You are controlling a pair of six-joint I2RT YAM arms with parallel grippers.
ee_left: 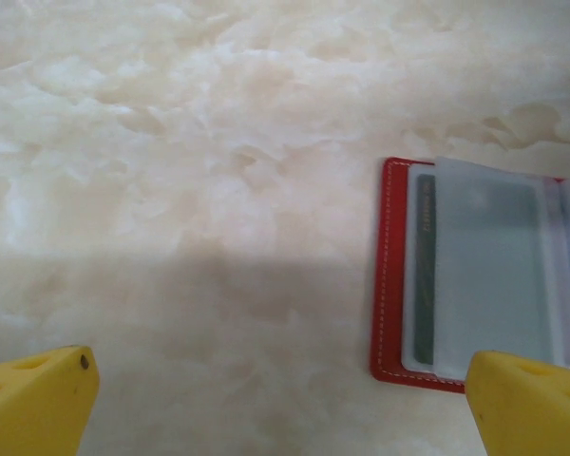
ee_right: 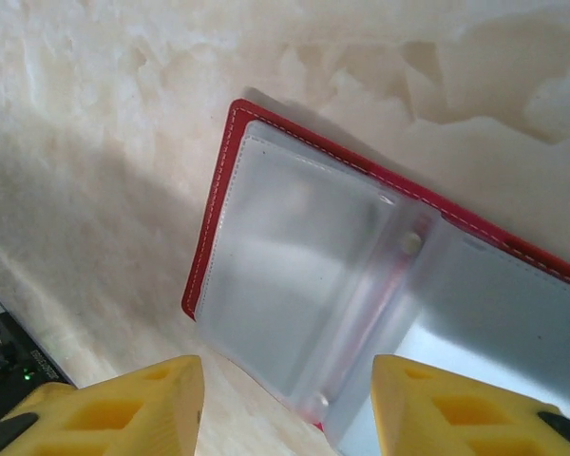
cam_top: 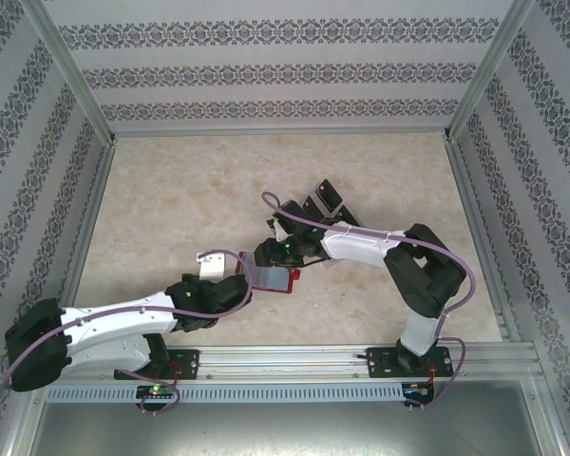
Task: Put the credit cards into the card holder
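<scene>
The card holder point(ee_right: 294, 266) lies open on the tabletop point(ee_left: 171, 190), just ahead of the right pincer point(ee_right: 287, 380), whose jaws stand half open and empty. The left pincer point(ee_left: 280, 380), wide open and empty, has one finger over the holder's corner. The credit cards point(cam_top: 325, 196) lie beyond the right pincer. The holder seems readied for loading; next, fetch a card and hold a sleeve open.

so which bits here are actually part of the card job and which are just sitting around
Part of the job:
- card holder, lying open
- credit cards, black, in a block farther back
- left claw and right claw, both open

Just surroundings:
- marble table
- patterned walls
- metal rail at the near edge
</scene>
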